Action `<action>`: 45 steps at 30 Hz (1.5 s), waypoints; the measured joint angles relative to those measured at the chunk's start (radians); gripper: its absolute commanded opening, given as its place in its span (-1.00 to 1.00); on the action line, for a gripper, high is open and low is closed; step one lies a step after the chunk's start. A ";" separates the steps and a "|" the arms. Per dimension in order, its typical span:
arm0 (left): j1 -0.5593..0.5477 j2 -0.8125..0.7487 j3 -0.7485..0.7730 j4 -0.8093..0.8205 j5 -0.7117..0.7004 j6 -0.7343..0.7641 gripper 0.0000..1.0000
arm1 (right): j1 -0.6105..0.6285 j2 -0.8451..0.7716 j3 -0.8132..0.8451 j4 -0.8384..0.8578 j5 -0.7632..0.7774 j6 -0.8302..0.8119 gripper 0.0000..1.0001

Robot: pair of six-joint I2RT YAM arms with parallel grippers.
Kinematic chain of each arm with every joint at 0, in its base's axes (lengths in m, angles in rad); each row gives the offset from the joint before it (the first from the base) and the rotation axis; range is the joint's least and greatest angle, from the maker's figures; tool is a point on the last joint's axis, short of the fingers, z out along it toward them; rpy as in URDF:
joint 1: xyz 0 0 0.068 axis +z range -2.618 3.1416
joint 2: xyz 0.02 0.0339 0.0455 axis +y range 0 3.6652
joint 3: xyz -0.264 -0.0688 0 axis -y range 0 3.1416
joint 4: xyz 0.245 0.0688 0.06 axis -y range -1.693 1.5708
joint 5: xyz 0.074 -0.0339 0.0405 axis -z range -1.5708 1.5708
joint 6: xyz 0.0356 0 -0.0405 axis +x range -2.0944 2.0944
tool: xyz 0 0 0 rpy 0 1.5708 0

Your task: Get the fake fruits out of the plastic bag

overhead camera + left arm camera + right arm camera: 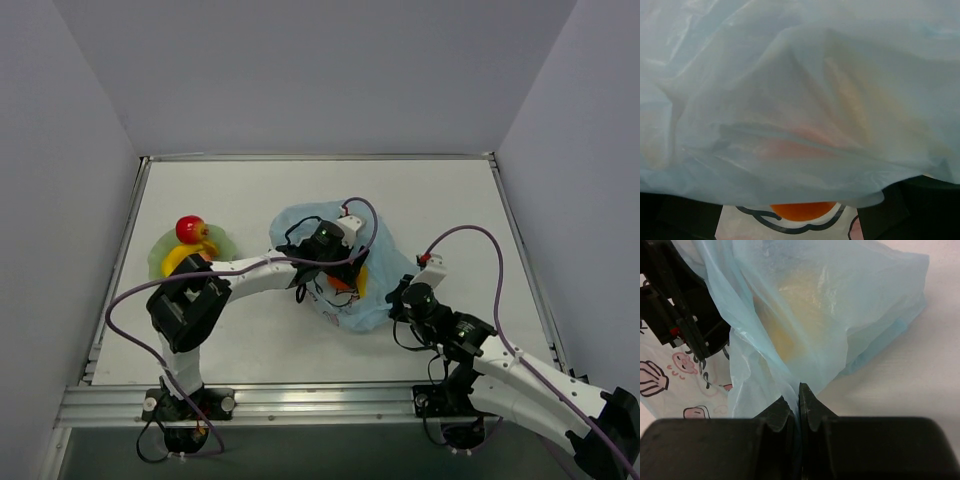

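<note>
Two arms bolted at the near table edge. Right gripper (795, 399) is nearest, jaws pressed together, pinching a fold of the plastic bag (850, 305) at its near right edge. Bag lies crumpled mid-table, cartoon print facing up on the left part. Yellowish fruit (790, 315) shows blurred through the film. Left gripper (338, 272) reaches into the bag from the left, fingers (675, 220) spread wide, film draped over its wrist camera. Orange fruit (802, 210) lies on the print between those fingers, clear of both. Further left, apart from the bag, pale green plate (228, 245) carries red apple (189, 229) and yellow piece (180, 258).
</note>
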 measured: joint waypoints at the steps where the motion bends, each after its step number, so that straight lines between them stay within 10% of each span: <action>1: 0.003 0.010 0.002 0.002 0.005 0.000 0.64 | 0.000 0.000 0.000 0.000 0.000 0.000 -1.00; 9: 0.006 -0.012 -0.041 0.025 0.008 -0.012 -0.07 | 0.000 0.011 0.006 0.000 0.011 -0.026 -1.00; 28: 0.143 -0.663 -0.213 -0.084 0.131 -0.159 -0.21 | 0.000 -0.007 0.035 0.026 0.069 -0.053 -1.00; 36: 0.431 -0.982 -0.251 -0.417 -0.185 -0.219 -0.20 | 0.000 -0.061 0.000 0.077 0.075 -0.064 -1.00; 45: 0.920 -0.763 -0.190 -0.515 -0.181 -0.247 -0.20 | 0.005 -0.154 -0.035 0.091 0.066 -0.078 -1.00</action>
